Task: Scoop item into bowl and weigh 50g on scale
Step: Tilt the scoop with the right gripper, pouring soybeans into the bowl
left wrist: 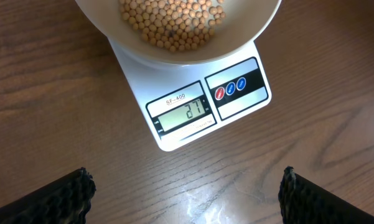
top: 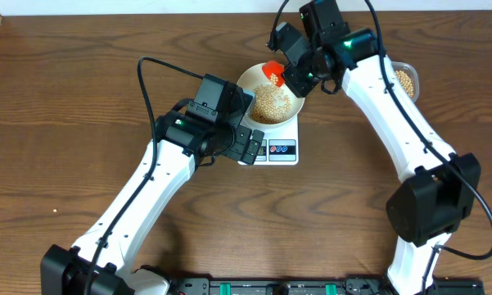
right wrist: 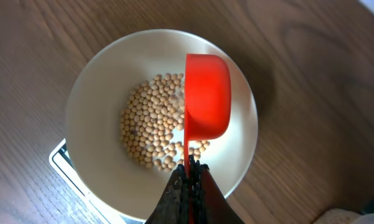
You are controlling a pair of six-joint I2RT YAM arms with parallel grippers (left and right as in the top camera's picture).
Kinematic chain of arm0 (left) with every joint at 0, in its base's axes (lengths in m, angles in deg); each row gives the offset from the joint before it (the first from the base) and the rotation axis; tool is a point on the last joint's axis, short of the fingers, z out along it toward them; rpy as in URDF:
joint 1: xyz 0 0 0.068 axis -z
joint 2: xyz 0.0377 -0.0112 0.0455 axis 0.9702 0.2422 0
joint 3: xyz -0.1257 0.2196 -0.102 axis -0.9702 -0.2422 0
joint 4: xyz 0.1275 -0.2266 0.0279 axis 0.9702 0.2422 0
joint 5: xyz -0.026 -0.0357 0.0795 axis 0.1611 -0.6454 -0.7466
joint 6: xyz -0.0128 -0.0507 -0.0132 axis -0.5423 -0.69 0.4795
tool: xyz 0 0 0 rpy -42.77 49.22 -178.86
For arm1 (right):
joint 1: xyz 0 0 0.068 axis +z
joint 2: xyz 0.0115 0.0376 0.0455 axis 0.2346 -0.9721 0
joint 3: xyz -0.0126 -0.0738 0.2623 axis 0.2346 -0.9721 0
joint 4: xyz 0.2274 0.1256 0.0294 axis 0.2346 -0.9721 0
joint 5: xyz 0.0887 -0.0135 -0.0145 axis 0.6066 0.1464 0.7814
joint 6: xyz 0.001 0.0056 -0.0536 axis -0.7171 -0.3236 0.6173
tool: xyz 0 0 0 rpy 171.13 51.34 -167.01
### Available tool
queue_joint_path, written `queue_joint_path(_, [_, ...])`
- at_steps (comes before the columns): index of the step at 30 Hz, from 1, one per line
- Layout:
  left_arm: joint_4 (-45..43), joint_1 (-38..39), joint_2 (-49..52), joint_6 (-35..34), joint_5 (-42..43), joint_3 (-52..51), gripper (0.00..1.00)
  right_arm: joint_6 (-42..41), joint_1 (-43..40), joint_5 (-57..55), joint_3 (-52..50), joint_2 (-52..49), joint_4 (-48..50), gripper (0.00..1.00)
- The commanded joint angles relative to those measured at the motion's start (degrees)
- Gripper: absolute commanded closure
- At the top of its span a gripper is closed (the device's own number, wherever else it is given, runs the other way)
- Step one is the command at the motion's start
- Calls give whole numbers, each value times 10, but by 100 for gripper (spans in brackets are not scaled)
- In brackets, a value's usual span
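The white bowl (top: 243, 85) stands on the white scale (top: 282, 151) and holds a pile of tan beans (top: 270, 103). My right gripper (top: 295, 79) is shut on the thin handle of a red scoop (top: 273, 72). In the right wrist view the scoop (right wrist: 206, 96) hangs tipped on its side over the bowl (right wrist: 93, 87) and the beans (right wrist: 150, 127), gripped by my right gripper (right wrist: 190, 169). My left gripper (left wrist: 185, 186) stands open and empty above the table in front of the scale (left wrist: 239, 104), whose display reads 27.
A clear tub (top: 406, 80) with more beans sits at the back right, partly hidden behind the right arm. The left arm reaches in from the front left, with its gripper (top: 256, 146) over the scale's left front corner.
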Motion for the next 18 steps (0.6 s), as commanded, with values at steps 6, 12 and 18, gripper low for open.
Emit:
queue_joint_path(6, [0,-1,5,1,-7,-6,3,77,9,-4,17,51,-15,99])
queue_joint_path(12, [0,-1,5,1,-7,-6,4,103,16,-4,17,56,-22,99])
queue_joint_path(18, [0,-1,5,1,-7,-6,4,72,9,-4,18,59,-19,99])
